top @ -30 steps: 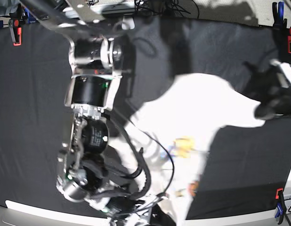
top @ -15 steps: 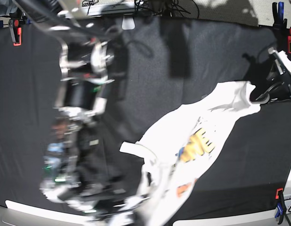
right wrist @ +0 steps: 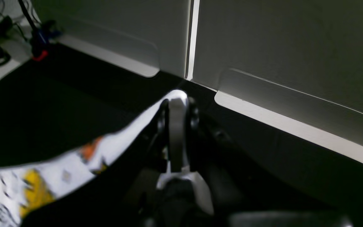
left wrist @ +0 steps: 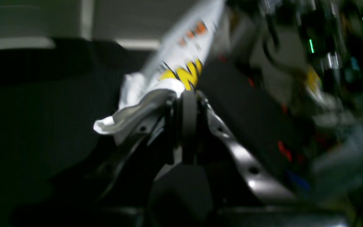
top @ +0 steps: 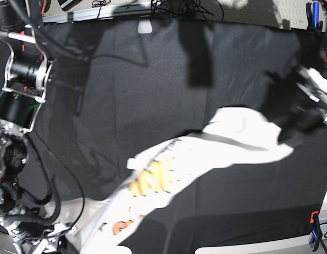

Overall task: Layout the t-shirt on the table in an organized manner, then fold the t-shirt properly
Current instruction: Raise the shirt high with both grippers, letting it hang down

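Note:
The white t-shirt with yellow and orange print hangs stretched as a twisted band between my two grippers, over the black table. My left gripper at the right of the base view is blurred; in the left wrist view it is shut on a bunched end of the t-shirt. My right gripper is at the bottom left corner; in the right wrist view it is shut on a thin edge of the t-shirt, near the table's front edge.
A red clamp sits at the table's lower right edge and blue and red clamps at the upper right. Cables lie along the far edge. A grey wall with white panels borders the table by my right gripper.
My right arm has swung far to the left of the base view, dragging the shirt's lower end with it. The shirt has gone from a draped shape to a long band. The left gripper still holds its end.

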